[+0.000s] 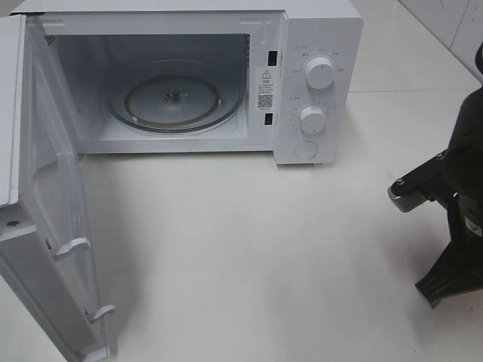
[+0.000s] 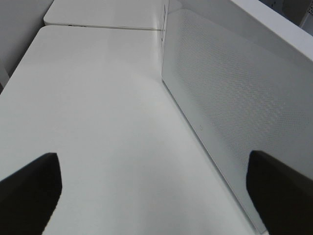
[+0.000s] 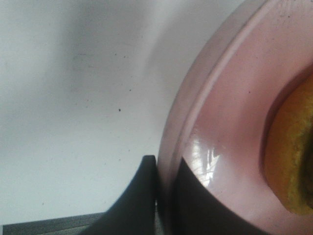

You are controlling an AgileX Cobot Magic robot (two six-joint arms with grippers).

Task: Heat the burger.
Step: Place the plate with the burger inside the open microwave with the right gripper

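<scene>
In the right wrist view my right gripper [image 3: 164, 176] is shut on the rim of a round pink plate [image 3: 230, 122], one finger outside the rim and one inside. The burger [image 3: 288, 156] shows only as a golden-brown bun edge on that plate. Plate and burger are out of the exterior high view; only my right arm [image 1: 453, 181] shows there, at the right edge. My left gripper [image 2: 156, 196] is open and empty over the white table [image 2: 88, 122], beside the outer face of the microwave door [image 2: 234, 98].
The white microwave [image 1: 321, 45] stands at the back with its door [image 1: 53, 226] swung wide open to the left. Its glass turntable [image 1: 175, 102] is bare. Two knobs [image 1: 320, 74] sit on the right panel. The white table [image 1: 249, 249] spreads in front.
</scene>
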